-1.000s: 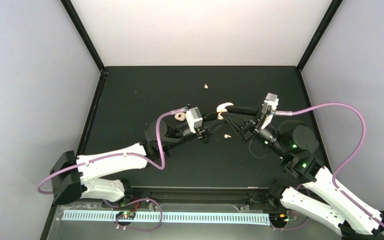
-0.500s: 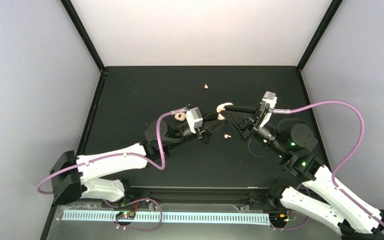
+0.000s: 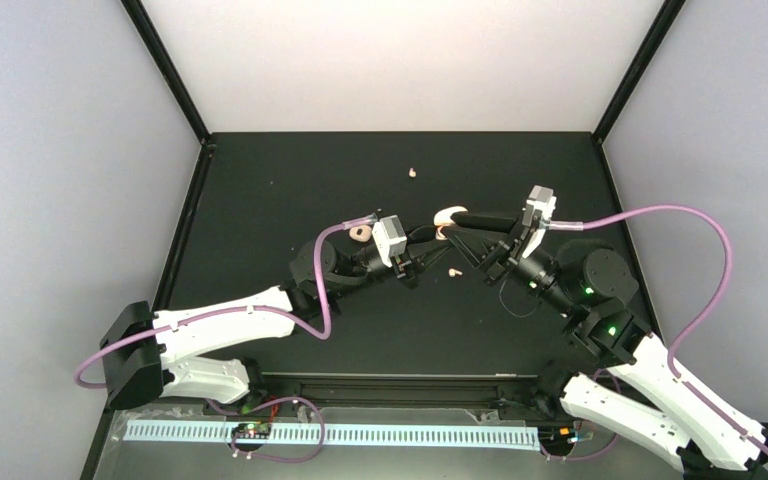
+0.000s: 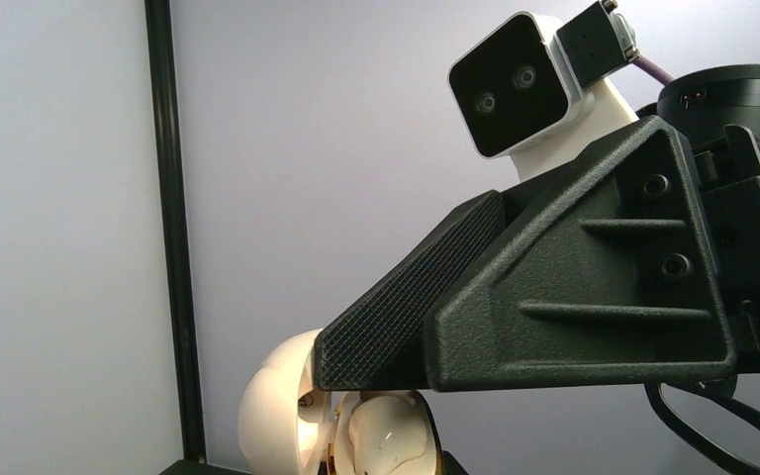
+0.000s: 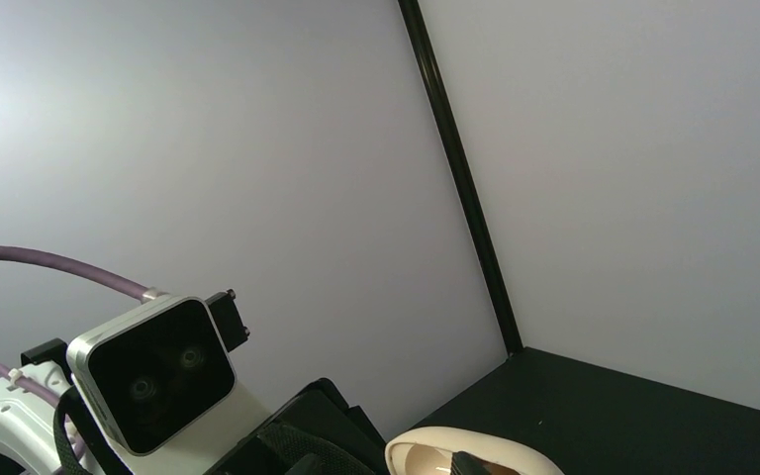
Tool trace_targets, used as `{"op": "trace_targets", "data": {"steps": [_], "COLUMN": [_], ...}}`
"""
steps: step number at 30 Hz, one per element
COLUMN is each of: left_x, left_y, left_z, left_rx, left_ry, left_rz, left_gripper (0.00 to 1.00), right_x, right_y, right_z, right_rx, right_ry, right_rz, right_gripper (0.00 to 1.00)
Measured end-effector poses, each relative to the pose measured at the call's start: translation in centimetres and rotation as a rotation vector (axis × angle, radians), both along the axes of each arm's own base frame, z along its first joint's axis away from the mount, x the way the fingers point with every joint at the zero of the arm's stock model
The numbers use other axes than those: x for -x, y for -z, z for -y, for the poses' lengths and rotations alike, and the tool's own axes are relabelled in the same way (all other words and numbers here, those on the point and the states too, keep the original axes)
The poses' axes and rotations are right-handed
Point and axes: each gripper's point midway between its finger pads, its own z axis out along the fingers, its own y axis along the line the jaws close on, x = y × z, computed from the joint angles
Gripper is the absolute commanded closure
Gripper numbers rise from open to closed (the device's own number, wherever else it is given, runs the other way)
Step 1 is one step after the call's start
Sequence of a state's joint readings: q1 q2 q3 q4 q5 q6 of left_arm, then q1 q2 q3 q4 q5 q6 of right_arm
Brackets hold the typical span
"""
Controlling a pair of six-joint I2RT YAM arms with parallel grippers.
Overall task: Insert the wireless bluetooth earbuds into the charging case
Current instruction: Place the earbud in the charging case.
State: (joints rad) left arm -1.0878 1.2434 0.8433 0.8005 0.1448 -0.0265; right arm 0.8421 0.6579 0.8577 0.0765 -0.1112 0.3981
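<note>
Case [image 3: 448, 214]: cream and open, mid-surface and a little toward the far edge, between the tips of the two arms.
Right fingers [image 3: 472, 217]: reach in from the right-edge side, and the upper one ends at the case. In the left wrist view its ribbed black tip covers the case's upper rim. Whether they are spread or pinching the case cannot be told.
Left fingers [image 3: 422, 250]: point toward the right edge, tips just near-left of the case. Contact with it is unclear, and whether they are spread or pressed together cannot be told.
Case interior: the left wrist view shows a glossy white rounded shape in a gold-edged hollow. Whether it is an earbud cannot be told.
Near earbud [image 3: 453, 270]: on the surface just nearward of the case, between both sets of fingers and apparently touching neither.
Far earbud [image 3: 413, 172]: alone toward the far edge, well apart from both sets of fingers.
Pale object [image 3: 360, 233]: just beside the left arm's camera [image 3: 389, 240], on its left-edge side, too small to name.
</note>
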Motion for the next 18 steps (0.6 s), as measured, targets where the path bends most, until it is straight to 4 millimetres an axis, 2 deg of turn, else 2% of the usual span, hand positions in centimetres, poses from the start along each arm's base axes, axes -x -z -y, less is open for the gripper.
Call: {"op": "trace_targets", "data": {"steps": [8, 12, 15, 18], "left_x": [0.0, 0.0, 0.2, 0.5], "left_y": [-0.1, -0.2, -0.2, 0.3], "left_z": [0.0, -0.1, -0.6, -1.6], "left_rx": [0.004, 0.012, 0.019, 0.016], "left_ry": [0.002, 0.002, -0.004, -0.016], "left_rz": [-0.003, -0.003, -0.002, 0.003], "left_gripper": [0.99, 0.98, 0.98, 0.98], "right_x": [0.0, 0.1, 0.5, 1.7], "right_y": [-0.2, -0.6, -1.8, -3.8], "right_z": [0.1, 0.6, 1.8, 4.1], "right_rx": [0.000, 0.002, 0.000, -0.020], "right_ry": [0.004, 0.020, 0.053, 0.100], "right_rz": [-0.002, -0.002, 0.019, 0.064], "right_gripper": [0.59, 0.49, 0.44, 0.43]}}
